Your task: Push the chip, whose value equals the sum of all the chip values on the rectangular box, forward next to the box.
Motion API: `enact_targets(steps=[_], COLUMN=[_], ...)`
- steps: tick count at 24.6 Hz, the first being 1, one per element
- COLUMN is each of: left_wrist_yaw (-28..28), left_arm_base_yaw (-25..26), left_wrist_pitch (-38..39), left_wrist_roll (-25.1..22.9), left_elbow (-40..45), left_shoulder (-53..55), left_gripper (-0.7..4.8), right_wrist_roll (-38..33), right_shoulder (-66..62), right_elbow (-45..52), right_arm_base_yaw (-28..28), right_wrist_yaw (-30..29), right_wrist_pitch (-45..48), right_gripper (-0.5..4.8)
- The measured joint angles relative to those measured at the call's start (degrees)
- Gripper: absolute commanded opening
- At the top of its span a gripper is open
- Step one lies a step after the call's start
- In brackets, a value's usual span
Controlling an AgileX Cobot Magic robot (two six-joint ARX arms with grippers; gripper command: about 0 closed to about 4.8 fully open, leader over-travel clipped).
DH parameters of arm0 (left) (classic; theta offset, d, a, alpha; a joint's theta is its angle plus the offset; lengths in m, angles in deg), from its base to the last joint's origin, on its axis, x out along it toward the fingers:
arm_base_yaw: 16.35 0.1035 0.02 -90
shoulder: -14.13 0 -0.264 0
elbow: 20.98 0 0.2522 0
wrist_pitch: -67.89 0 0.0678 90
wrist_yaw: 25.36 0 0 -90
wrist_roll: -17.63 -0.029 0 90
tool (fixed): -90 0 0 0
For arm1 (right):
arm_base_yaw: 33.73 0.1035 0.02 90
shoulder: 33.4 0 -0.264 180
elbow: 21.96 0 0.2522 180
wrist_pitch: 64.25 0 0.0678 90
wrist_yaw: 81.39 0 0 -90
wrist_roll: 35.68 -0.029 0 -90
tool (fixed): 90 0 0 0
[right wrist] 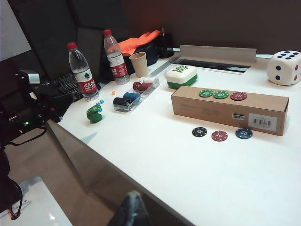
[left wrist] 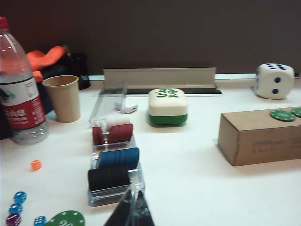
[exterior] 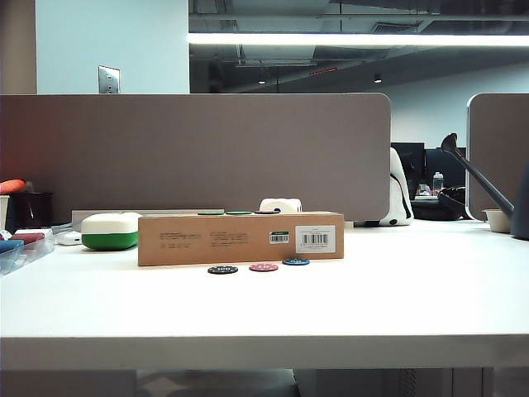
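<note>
place: office | shown by: grey desk partitions (exterior: 198,153), ceiling strip light (exterior: 355,39), monitors behind (exterior: 409,161), white surface (exterior: 264,306)

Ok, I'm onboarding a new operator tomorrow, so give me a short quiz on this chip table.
1. True or false: three chips lie on top of the box.
2. What colour is the chip marked 50, on the table in front of the box?
3. Fill in: the chips on the box read 20, 20 and ___.

Key
1. True.
2. Blue.
3. 10.
Note for the trainee: the left gripper is short of the chip rack, the right gripper is at the table's near edge, and neither is near the box.
</note>
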Motion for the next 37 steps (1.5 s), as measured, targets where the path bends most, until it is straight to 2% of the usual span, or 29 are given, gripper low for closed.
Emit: enact_targets(steps=[33, 37], left_wrist_yaw=[-0.02, -0.02], left_arm_base_yaw=[0.96, 0.96], left_wrist_pitch=[0.22, 0.22], left_wrist_roll=[0.00, 0.00], left_elbow=[0.00, 0.00], left_shoulder=[0.00, 0.00], left_gripper=[-0.05, -0.05], right_wrist_roll=[0.00, 0.11], right_shoulder=[0.00, 0.00], right_elbow=[0.00, 2.08], right_arm_base_yaw=[-0.04, -3.04], right_wrist_yaw=[0.00, 1.49], right_wrist_pitch=[0.00, 2.75], right_gripper=[-0.06, -0.06])
